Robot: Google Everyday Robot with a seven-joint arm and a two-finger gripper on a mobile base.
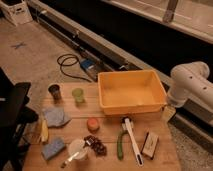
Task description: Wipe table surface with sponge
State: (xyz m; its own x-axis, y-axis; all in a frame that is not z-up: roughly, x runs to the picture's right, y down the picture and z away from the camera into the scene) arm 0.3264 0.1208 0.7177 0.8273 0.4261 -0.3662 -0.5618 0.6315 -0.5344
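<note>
A blue sponge (53, 148) lies flat on the wooden table (110, 162) near its front left corner. My white arm (189, 80) reaches in from the right, past the right end of the yellow bin (131, 91). My gripper (168, 113) hangs at the arm's end, just off the bin's right front corner and above the table's right edge. It is far from the sponge, across the whole table.
On the table are a grey-blue cloth (56, 116), a dark cup (54, 91), a green cup (78, 95), an orange round thing (93, 124), a white cup (77, 148), a bunch of dark grapes, a green vegetable (120, 145), a white brush (132, 140), a block (149, 144) and a banana (44, 131). A black chair (12, 107) stands at left.
</note>
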